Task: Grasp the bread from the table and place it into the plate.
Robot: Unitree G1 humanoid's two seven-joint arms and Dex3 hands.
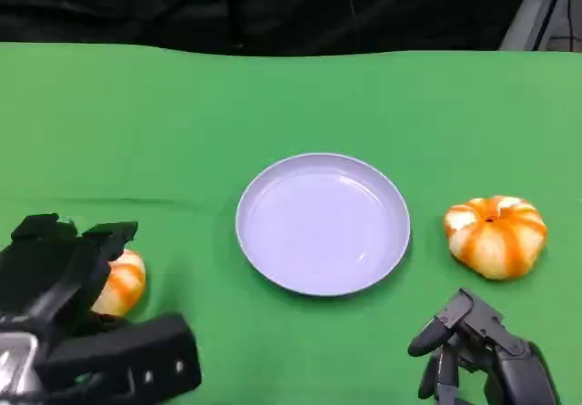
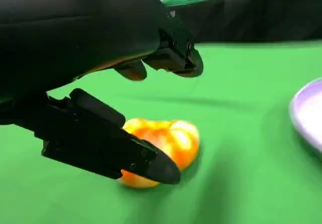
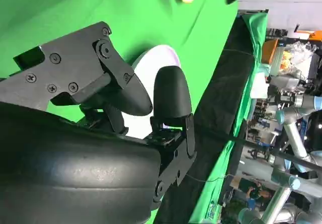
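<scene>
A lavender plate [image 1: 323,227] lies at the middle of the green table. One orange-and-white striped bread [image 1: 496,235] sits to its right, and a second bread [image 1: 123,282] sits at the left, half hidden by my left hand [image 1: 68,318]. In the left wrist view this bread [image 2: 168,141] rests on the cloth between my spread fingers [image 2: 113,146]; the upper ones hang above it without touching. My right hand [image 1: 482,355] hovers near the front edge, below the right bread, holding nothing. The right wrist view shows its fingers [image 3: 171,90] apart over the plate [image 3: 158,63].
Green cloth [image 1: 291,105] covers the table up to a black backdrop at the far edge. The plate's rim [image 2: 307,113] shows at the side of the left wrist view. Robot arms and equipment stand beyond the table in the right wrist view.
</scene>
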